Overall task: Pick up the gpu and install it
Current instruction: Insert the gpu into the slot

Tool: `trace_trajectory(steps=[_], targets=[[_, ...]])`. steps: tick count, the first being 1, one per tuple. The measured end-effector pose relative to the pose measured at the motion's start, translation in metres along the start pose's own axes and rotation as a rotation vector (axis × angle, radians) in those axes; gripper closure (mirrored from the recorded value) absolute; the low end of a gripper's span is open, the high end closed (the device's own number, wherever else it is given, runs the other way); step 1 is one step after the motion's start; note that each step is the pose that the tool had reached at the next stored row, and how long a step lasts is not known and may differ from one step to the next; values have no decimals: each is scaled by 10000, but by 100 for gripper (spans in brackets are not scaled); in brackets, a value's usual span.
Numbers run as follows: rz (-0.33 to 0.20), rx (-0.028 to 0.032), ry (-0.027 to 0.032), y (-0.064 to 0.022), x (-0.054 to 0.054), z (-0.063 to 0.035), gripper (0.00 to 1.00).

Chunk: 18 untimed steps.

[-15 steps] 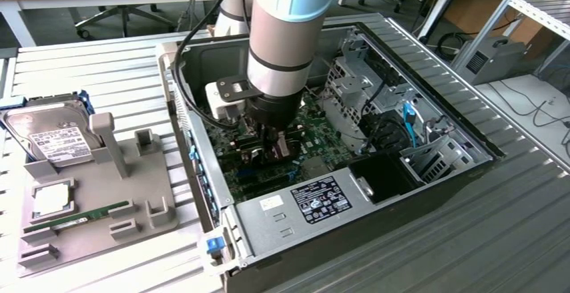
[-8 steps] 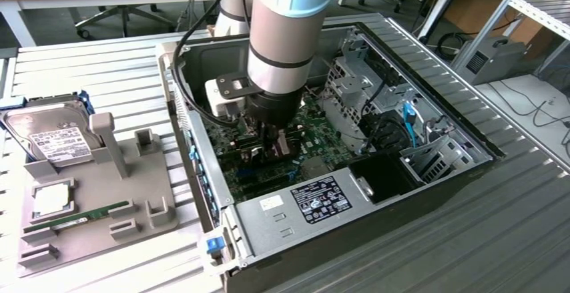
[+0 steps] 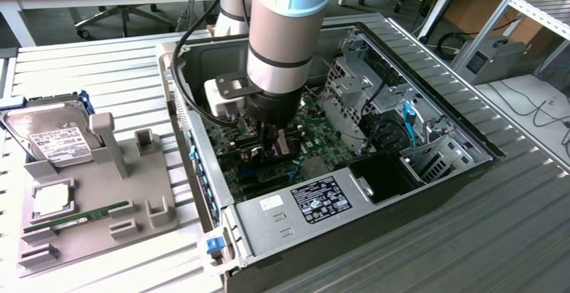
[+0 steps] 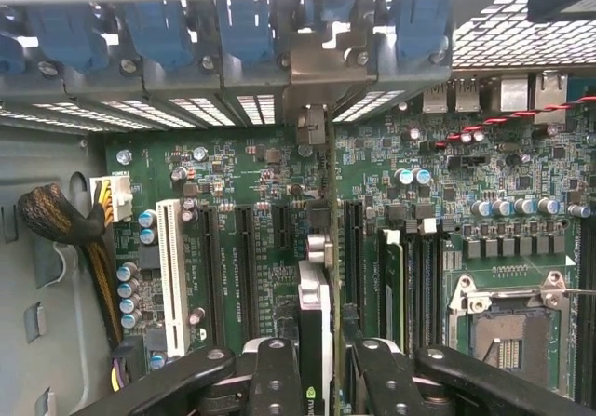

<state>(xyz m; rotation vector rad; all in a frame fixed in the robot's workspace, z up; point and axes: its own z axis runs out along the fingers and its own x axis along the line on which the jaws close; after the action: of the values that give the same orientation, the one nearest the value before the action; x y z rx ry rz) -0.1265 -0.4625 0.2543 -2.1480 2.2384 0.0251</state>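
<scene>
The gpu (image 4: 315, 304) appears edge-on in the wrist view, a thin black card with a pale metal edge. It stands upright over the green motherboard (image 4: 242, 183), in line with the long black slots. Its metal bracket (image 4: 317, 62) reaches the rear slot openings of the case. My gripper (image 4: 321, 355) is shut on the card, one black finger on each side. In the exterior view my gripper (image 3: 271, 139) is lowered deep inside the open computer case (image 3: 267, 209), just above the board.
A grey fixture tray (image 3: 133, 186) at the exterior view's left holds a silver hard drive (image 3: 55, 136), a CPU (image 3: 52, 199) and a green RAM stick (image 3: 76, 218). A braided cable bundle (image 4: 65, 221), a white slot (image 4: 172, 262) and the CPU socket (image 4: 512, 328) flank the card.
</scene>
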Motion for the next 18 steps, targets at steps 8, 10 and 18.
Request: trace_trajectory(steps=[8, 10, 18], targets=[[0, 2, 0, 5, 0, 9, 73], [0, 1, 1, 5, 1, 13, 73], [2, 1, -4, 6, 0, 15, 73]])
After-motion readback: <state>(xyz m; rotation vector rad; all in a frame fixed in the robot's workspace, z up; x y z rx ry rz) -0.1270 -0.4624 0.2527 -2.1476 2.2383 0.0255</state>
